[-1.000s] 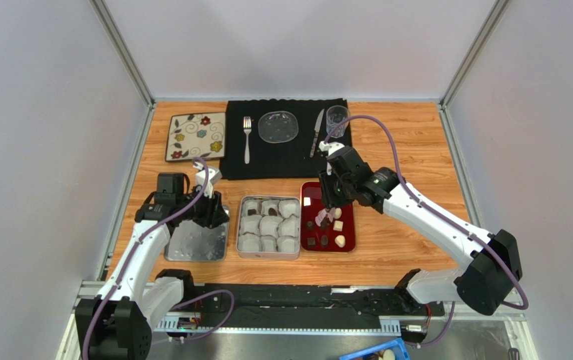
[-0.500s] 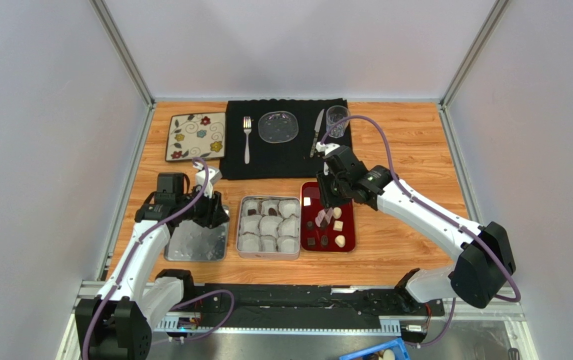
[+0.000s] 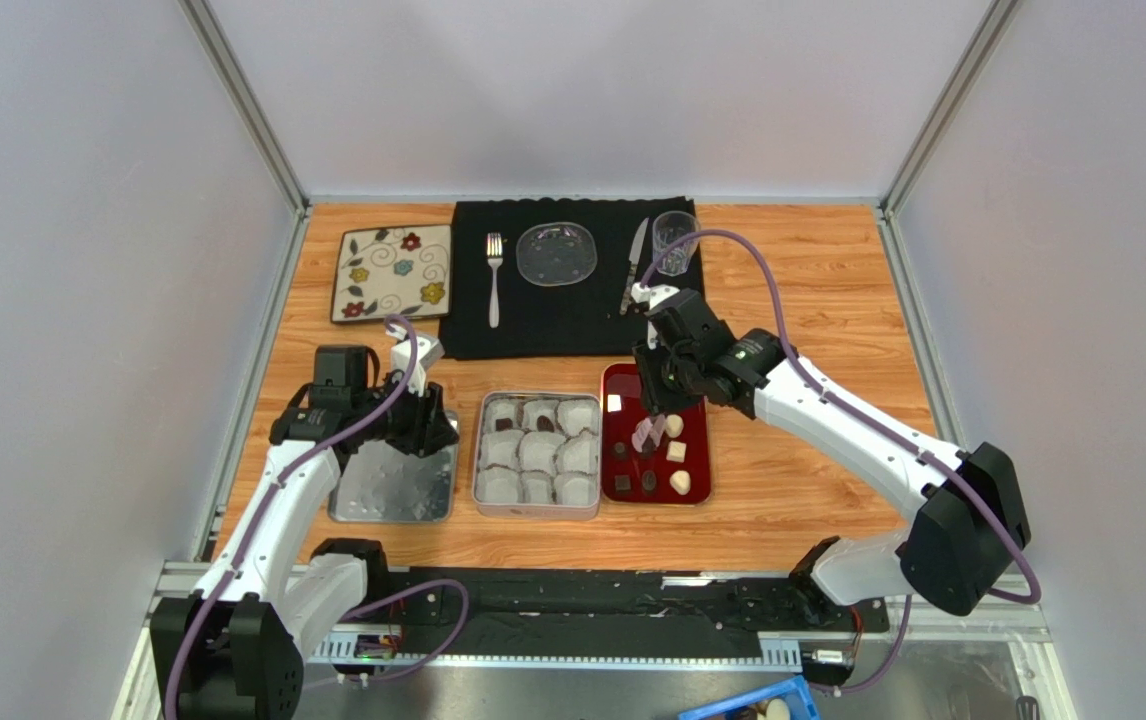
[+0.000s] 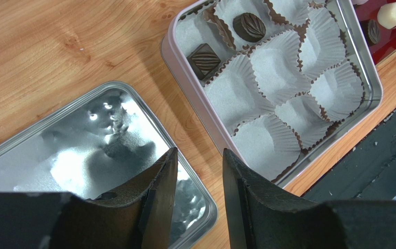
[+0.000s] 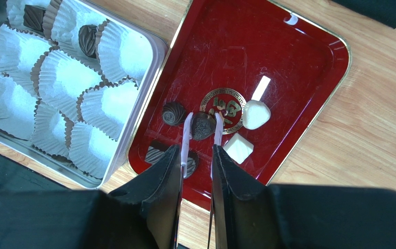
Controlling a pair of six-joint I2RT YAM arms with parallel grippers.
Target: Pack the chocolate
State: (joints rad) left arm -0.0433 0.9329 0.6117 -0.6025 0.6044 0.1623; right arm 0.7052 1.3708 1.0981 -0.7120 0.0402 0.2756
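We note lid (image 3: pixel 391 483) left of tin (image 3: pixel 537 515), tray (image 5: pixel 288 67) right. Chocolate (image 5: pixel 256 114) mostly on tray, two pieces in tin. Behind, placemat (image 3: pixel 534 318) bears fork (image 3: pixel 494 278), dish (image 3: pixel 557 252), knife (image 3: pixel 633 266), glass (image 3: pixel 672 237); plate (image 3: pixel 391 273) at mat's left.

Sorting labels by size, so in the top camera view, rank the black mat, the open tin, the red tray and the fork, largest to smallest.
1. black mat
2. open tin and red tray: near enough alike, so unranked
3. fork
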